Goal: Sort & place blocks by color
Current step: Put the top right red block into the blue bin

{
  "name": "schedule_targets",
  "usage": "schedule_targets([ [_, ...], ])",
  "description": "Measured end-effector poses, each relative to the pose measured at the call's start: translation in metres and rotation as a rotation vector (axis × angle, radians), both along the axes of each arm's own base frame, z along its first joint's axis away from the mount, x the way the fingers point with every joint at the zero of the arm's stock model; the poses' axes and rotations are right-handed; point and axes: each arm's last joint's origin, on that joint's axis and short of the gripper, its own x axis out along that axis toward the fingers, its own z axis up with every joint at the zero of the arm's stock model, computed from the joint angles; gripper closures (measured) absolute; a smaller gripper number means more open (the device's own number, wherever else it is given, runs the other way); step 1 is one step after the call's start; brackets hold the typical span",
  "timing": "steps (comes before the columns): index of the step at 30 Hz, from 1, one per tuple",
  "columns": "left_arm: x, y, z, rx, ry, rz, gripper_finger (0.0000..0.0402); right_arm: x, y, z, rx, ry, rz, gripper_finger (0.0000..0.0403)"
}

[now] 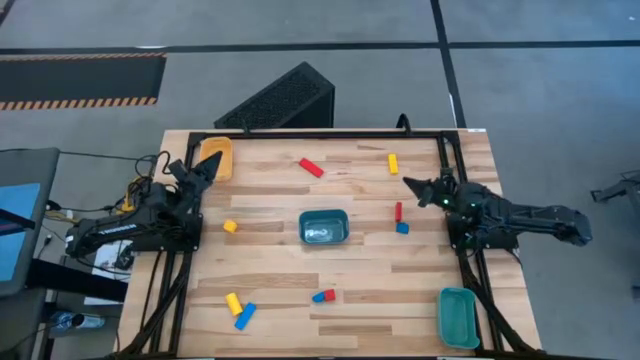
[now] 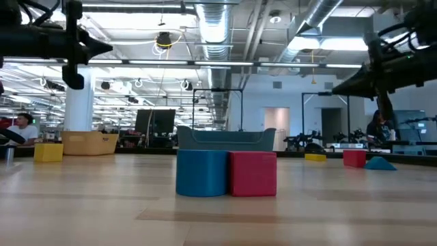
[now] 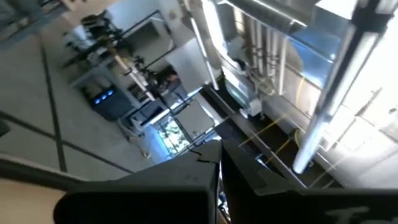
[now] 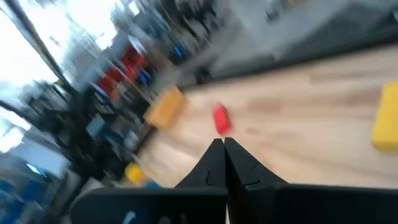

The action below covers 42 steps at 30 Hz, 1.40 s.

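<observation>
Small red, blue and yellow blocks lie scattered on the wooden table. A red bar [image 1: 311,167] and a yellow bar [image 1: 393,163] lie toward the far side. A red bar [image 1: 398,211] and a blue wedge [image 1: 402,228] sit right of centre, and a yellow cube [image 1: 230,227] sits left of centre. A yellow bar [image 1: 233,303], a blue bar [image 1: 245,316] and a blue-and-red pair [image 1: 323,296] lie near the front. My left gripper [image 1: 212,165] is shut above the table's left edge. My right gripper [image 1: 407,181] is shut, raised beyond the right-hand red bar. Neither holds anything.
A teal tray [image 1: 324,227] sits mid-table and another teal tray [image 1: 457,316] at the near right corner. The yellow-orange tray [image 1: 215,157] lies at the far left corner, just past my left gripper. A black perforated box [image 1: 280,100] stands beyond the far edge.
</observation>
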Motion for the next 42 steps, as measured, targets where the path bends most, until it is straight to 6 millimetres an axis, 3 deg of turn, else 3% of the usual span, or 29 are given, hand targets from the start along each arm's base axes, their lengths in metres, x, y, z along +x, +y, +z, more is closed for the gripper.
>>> schedule_targets([
  [4,0.004,0.002,-0.004,-0.035,0.033,0.031,0.0401,0.007,-0.002,0.016,0.032,0.143,0.014,0.0397],
  [9,0.013,0.002,-0.010,-0.054,0.093,-0.061,0.0401,0.023,-0.008,0.045,0.065,0.335,-0.007,0.0400],
  [14,0.022,0.002,-0.008,-0.046,0.188,-0.139,0.0401,0.040,-0.022,0.055,0.172,0.589,-0.102,0.0399],
  [20,0.035,0.004,0.002,0.031,0.347,-0.183,0.0401,0.054,-0.036,0.051,0.341,0.862,-0.100,0.0400],
  [27,0.046,0.006,-0.005,0.017,0.531,-0.208,0.0395,0.067,-0.043,0.025,0.578,0.974,0.018,0.0380],
  [32,0.050,0.007,-0.010,-0.004,0.578,-0.209,0.0354,0.073,-0.043,0.021,0.650,0.934,0.028,0.0333],
  [42,0.051,0.013,-0.016,0.010,0.677,-0.131,0.0272,0.087,-0.048,0.004,0.666,0.970,0.023,0.0173],
])
